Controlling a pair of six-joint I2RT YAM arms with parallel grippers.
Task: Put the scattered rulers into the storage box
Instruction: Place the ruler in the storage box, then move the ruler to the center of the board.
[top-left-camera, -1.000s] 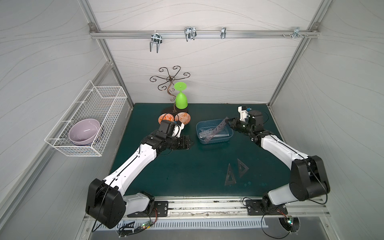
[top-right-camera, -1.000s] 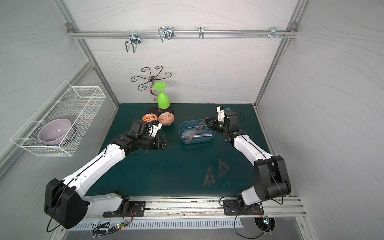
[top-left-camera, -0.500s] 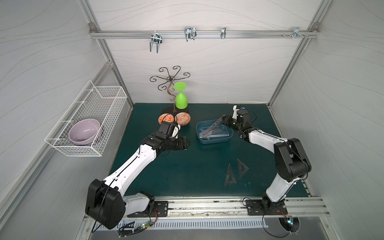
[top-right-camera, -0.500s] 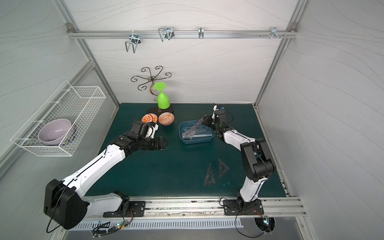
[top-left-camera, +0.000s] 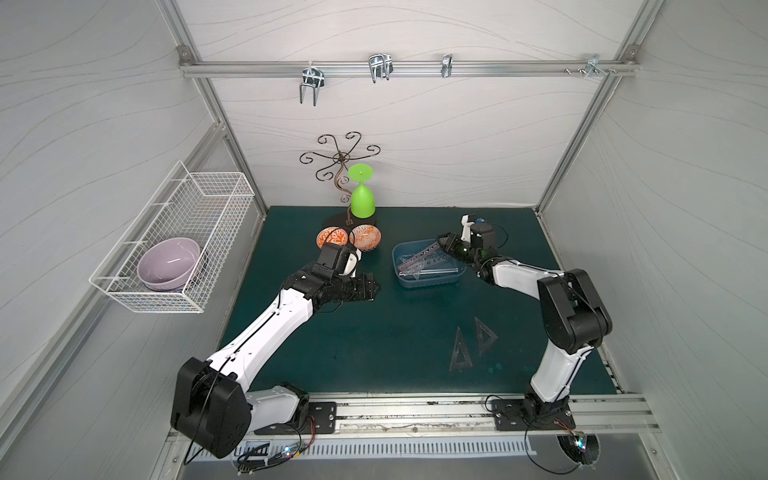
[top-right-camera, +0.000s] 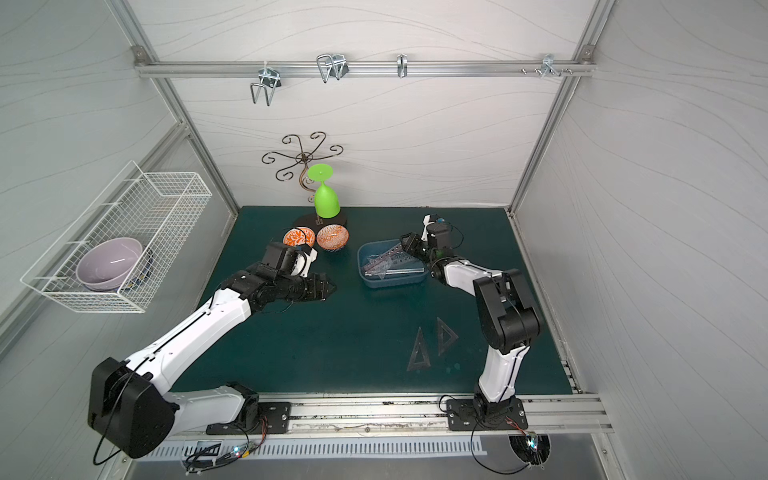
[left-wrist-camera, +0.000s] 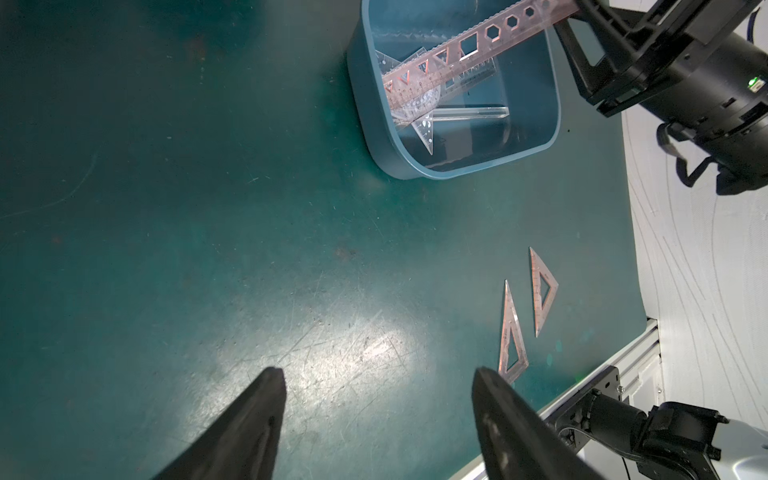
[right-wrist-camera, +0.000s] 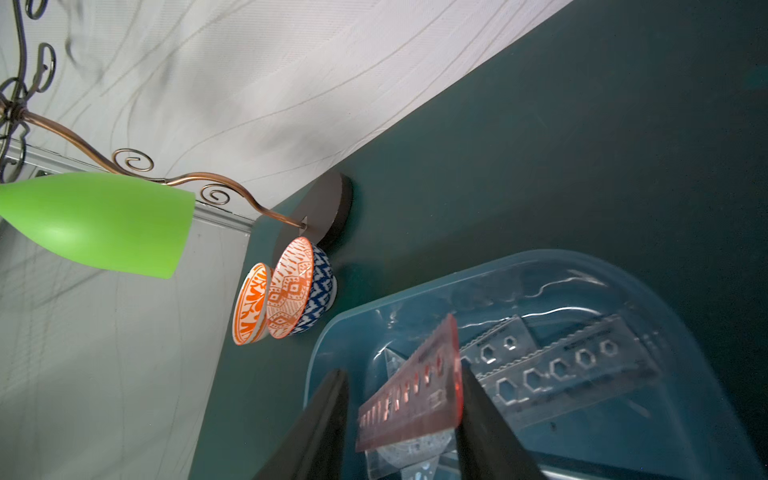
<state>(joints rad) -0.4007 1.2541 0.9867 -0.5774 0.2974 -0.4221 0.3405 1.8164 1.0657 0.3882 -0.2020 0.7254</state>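
The blue storage box (top-left-camera: 428, 284) (top-right-camera: 392, 281) (left-wrist-camera: 415, 166) (right-wrist-camera: 374, 307) sits at the mat's back, right of centre, with several clear rulers (top-left-camera: 432, 268) lying in it. A long reddish stencil ruler (top-left-camera: 419, 255) (top-right-camera: 384, 257) (left-wrist-camera: 469, 50) (right-wrist-camera: 409, 399) slants from the box floor up over its right rim. My right gripper (top-left-camera: 442, 241) (right-wrist-camera: 402, 372) is open around its raised end; the ruler leans on one finger. Two triangle rulers (top-left-camera: 454, 351) (top-left-camera: 478, 336) (left-wrist-camera: 507, 328) (left-wrist-camera: 535, 295) lie flat at front right. My left gripper (top-left-camera: 372, 286) (top-right-camera: 330, 286) (left-wrist-camera: 378, 374) hovers open and empty left of the box.
Two orange patterned bowls (top-left-camera: 332, 237) (top-left-camera: 365, 237) stand behind my left wrist, near an upturned green glass (top-left-camera: 362, 201) on a wire stand. A white wire basket (top-left-camera: 174, 237) holding a purple bowl hangs on the left wall.
My right gripper carried the stencil ruler left over the box rim, then opened from shut. The ruler's lower end now rests in the box. The left arm barely moved.
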